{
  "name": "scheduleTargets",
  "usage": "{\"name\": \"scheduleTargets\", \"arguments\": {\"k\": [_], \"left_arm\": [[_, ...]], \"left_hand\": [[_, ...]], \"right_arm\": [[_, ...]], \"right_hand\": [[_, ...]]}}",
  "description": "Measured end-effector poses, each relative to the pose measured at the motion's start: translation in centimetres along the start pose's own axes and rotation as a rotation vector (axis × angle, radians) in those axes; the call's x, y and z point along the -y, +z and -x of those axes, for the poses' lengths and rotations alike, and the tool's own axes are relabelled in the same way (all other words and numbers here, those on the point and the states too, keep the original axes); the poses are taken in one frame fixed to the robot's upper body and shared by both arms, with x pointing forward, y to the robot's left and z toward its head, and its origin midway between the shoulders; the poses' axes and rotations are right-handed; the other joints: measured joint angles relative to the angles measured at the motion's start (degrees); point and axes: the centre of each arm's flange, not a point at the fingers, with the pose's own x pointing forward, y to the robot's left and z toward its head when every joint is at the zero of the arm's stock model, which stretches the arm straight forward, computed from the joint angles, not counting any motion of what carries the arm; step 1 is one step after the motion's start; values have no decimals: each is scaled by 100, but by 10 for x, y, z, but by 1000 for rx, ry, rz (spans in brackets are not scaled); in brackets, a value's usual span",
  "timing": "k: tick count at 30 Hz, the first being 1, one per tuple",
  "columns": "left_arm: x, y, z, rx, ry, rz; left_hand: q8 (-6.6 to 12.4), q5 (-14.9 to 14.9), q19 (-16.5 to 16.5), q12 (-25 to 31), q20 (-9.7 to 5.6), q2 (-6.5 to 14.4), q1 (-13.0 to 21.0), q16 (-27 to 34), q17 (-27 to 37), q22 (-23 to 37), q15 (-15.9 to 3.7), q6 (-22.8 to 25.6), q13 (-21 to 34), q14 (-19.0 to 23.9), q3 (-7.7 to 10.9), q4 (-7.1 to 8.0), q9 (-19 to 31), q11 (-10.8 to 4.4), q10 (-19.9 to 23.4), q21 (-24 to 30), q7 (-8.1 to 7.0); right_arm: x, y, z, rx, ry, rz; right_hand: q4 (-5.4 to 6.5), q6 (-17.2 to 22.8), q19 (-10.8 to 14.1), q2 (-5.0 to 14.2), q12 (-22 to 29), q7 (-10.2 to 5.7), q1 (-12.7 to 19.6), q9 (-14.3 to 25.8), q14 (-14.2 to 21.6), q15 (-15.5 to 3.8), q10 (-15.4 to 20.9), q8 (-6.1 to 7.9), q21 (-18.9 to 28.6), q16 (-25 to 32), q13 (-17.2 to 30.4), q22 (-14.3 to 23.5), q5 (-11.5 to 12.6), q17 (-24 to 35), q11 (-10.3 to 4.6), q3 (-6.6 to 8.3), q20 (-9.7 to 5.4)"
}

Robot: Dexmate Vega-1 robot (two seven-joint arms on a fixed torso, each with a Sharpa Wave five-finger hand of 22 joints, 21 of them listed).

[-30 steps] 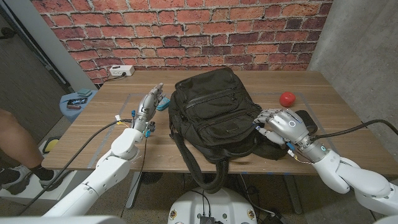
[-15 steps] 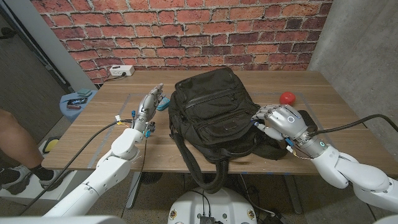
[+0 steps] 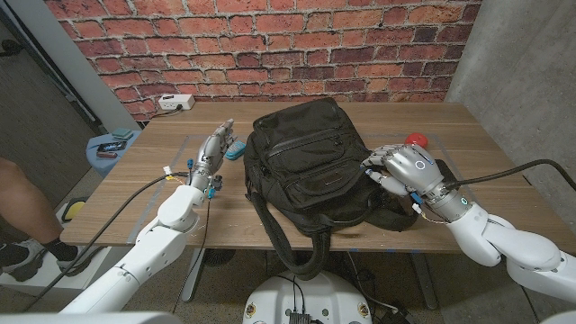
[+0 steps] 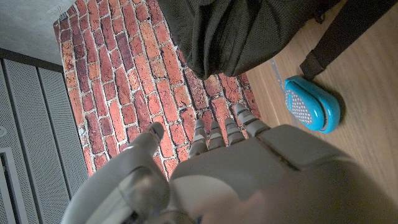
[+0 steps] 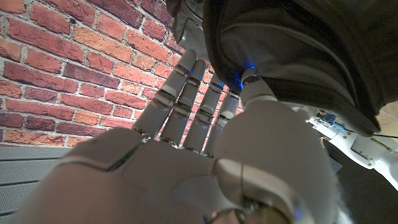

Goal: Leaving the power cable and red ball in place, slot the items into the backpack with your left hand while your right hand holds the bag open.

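Observation:
A black backpack (image 3: pixel 306 166) lies in the middle of the wooden table (image 3: pixel 135 193), its strap hanging over the front edge. My right hand (image 3: pixel 407 171) is at the bag's right edge. In the right wrist view its fingers (image 5: pixel 186 81) reach straight out under the backpack (image 5: pixel 298 43) and its thumb touches the rim; it grips the edge of the bag. My left hand (image 3: pixel 214 148) hovers left of the bag, fingers extended and empty, just short of a blue oval item (image 3: pixel 236 149). In the left wrist view, the blue oval item (image 4: pixel 313 103) lies beside the backpack (image 4: pixel 249 31).
The red ball (image 3: pixel 417 137) peeks out behind my right hand. A white power strip (image 3: pixel 175 103) sits at the table's back left. A dark flat thing (image 3: pixel 446 171) lies right of my right hand. A person's leg (image 3: pixel 18 193) and a small blue stand (image 3: pixel 112 144) are off the table's left.
My right hand has moved up and left along the bag's right edge and now covers part of the red ball. The left hand has barely moved.

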Motion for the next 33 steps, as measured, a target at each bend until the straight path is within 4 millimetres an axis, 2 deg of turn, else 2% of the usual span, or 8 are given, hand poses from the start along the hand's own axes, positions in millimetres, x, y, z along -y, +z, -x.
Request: {"name": "scheduleTargets", "arguments": {"k": [15, 22, 26, 30, 33], "left_arm": [[-5, 9, 4, -15, 9, -42], [-8, 14, 7, -22, 9, -62], [-10, 16, 8, -28, 7, -76], [-14, 19, 10, -34, 2, -93], [-18, 23, 12, -40, -3, -111]], "left_hand": [[0, 0, 0, 0, 0, 0, 0, 0, 0, 0, 0, 0, 0, 0, 24, -24, 0, 0, -1, -22, 0], [0, 0, 10, 0, 52, 0, 0, 0, 0, 0, 0, 0, 0, 0, 39, -93, -14, 6, 5, -22, 0], [0, 0, 51, 61, 94, -26, 26, 0, 0, 0, 22, 75, 0, 153, 45, -220, -14, 3, 205, -22, 31], [30, 0, 163, 89, 125, -123, 123, 45, 0, 0, 35, 231, 0, 314, 30, -415, -14, -2, 375, -12, 57], [32, 4, 239, 89, 156, -169, 169, 45, 0, 0, 22, 318, 0, 432, 29, -528, -14, -26, 466, 2, 31]], "right_arm": [[4, -9, -17, 4, -21, -49], [5, -13, -25, 16, -30, -67], [6, -15, -29, 22, -37, -74], [7, -16, -33, 27, -42, -90], [8, -16, -36, 29, -44, -103]], "right_hand": [[0, 0, 0, 6, 0, -1, 82, -5, 24, -12, 19, 0, 0, -50, 0, -1, -17, -27, -18, 0, 0], [1, 0, -1, 6, 0, -1, 82, -3, 78, -24, 19, 21, 0, -50, 0, -1, -17, -27, -18, -1, 0], [1, -1, 11, 22, 0, -1, 98, 0, 79, -25, 18, 21, 0, -50, 0, -1, -17, -26, -17, -1, -11], [1, -1, 32, -1, 0, -1, 151, 0, 79, -25, 18, 21, 0, -50, 0, -1, -18, -27, -17, -1, -31], [1, -1, 32, -1, 0, -1, 151, 0, 79, -25, 18, 21, 0, -50, 0, -1, -18, -27, -17, -1, -31]]}}
